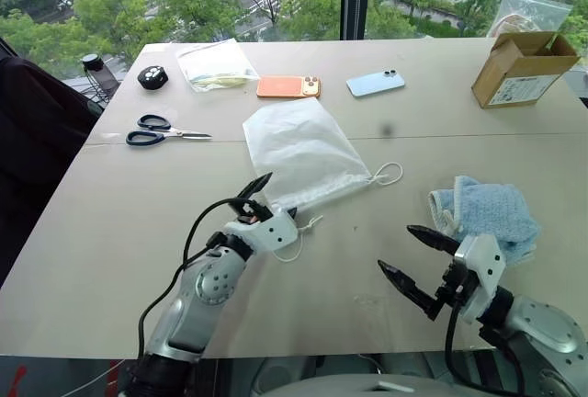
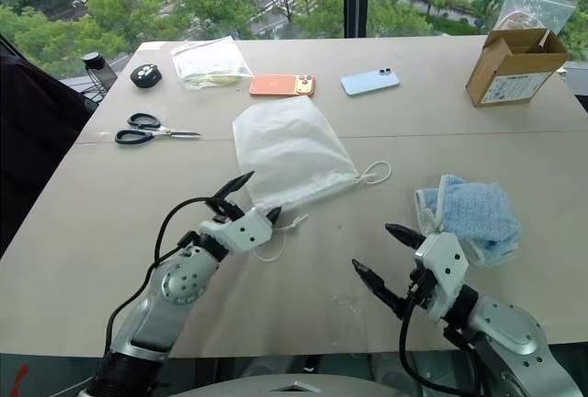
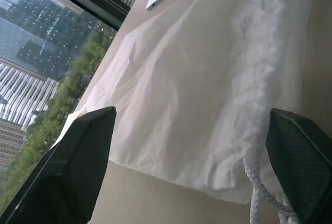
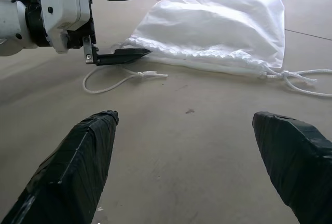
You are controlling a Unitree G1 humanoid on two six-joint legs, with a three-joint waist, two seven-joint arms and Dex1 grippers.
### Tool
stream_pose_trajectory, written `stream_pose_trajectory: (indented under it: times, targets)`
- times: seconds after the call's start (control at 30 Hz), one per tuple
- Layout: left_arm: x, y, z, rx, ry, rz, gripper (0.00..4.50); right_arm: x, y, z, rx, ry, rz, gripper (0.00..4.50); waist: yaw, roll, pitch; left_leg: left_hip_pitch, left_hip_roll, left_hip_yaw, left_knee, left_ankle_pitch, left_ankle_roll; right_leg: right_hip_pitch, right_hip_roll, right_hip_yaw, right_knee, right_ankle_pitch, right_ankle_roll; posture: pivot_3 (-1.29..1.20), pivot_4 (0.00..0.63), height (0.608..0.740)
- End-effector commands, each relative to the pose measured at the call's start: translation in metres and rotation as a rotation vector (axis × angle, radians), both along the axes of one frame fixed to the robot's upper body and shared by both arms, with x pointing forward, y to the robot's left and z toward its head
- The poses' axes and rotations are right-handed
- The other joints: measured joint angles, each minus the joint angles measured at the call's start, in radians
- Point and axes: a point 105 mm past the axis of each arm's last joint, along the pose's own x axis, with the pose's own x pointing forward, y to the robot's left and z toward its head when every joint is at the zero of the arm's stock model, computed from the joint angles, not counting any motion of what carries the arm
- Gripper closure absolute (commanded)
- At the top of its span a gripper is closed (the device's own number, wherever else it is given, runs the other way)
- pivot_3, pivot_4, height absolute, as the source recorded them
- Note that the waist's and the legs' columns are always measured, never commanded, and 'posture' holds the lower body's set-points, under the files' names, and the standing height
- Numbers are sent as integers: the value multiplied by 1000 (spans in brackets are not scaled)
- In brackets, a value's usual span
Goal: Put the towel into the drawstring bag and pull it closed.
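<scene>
Beige table (image 1: 110, 232) is seen carrying the drawstring bag (image 1: 299, 153) mid-table, the towel (image 1: 491, 213) beside the right tool (image 1: 421, 259). Both tools, left tool (image 1: 276, 197) included, are spread and empty; the bag's mouth likely must be gripped next.

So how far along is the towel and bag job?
Nothing is done yet: the towel lies on the table, outside the flat drawstring bag. The open left tool sits at the bag's mouth; the right tool is open, empty. Bagging and cinching remain.
</scene>
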Motion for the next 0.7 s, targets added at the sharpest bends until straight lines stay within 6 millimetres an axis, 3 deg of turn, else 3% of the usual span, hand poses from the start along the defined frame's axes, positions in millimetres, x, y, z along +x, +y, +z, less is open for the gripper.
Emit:
stream_pose_trajectory:
  times: [0.03,0.1,0.17,0.2,0.23,0.43,0.47,0.6,0.7]
  targets:
    - [7,3,10,4,-47,8,0,-1,7,12,18,-63,18,62,0,0,0,0,0,0,0,0,0,0,0,0,0,0,0,0,150,736]
    - [10,0,13,-12,-54,-5,0,3,5,13,18,-74,4,62,0,0,0,0,0,0,0,0,0,0,0,0,0,0,0,0,150,736]
    - [11,-2,15,-21,-57,-19,931,5,4,13,15,-81,-7,0,-1,0,0,0,0,0,0,0,0,0,0,0,0,0,0,0,150,736]
    - [11,-2,14,-16,-57,-26,931,6,4,13,16,-83,-10,0,-1,0,0,0,0,0,0,0,0,0,0,0,0,0,0,0,150,736]
    - [10,-3,14,-13,-56,-30,1658,6,4,13,17,-84,-11,0,-1,0,0,0,0,0,0,1,-2,0,0,0,0,0,0,0,150,736]
    - [14,-1,13,-6,-52,-29,4238,11,7,14,25,-101,-13,0,-1,0,0,0,0,0,0,1,-2,0,0,0,0,0,0,0,150,736]
    - [14,0,14,-6,-52,-29,4452,12,8,14,26,-106,-13,0,-1,0,0,0,0,0,0,1,-2,0,0,0,0,0,0,0,150,736]
    - [20,2,21,-40,-69,-18,4452,21,3,22,29,-164,-54,0,-1,0,0,2,0,0,0,0,0,1,0,0,0,1,0,0,150,736]
    - [26,1,38,-157,-105,-14,4452,35,-7,31,12,-241,-139,0,-2,0,0,2,0,0,0,1,-2,1,0,0,0,1,0,0,150,736]
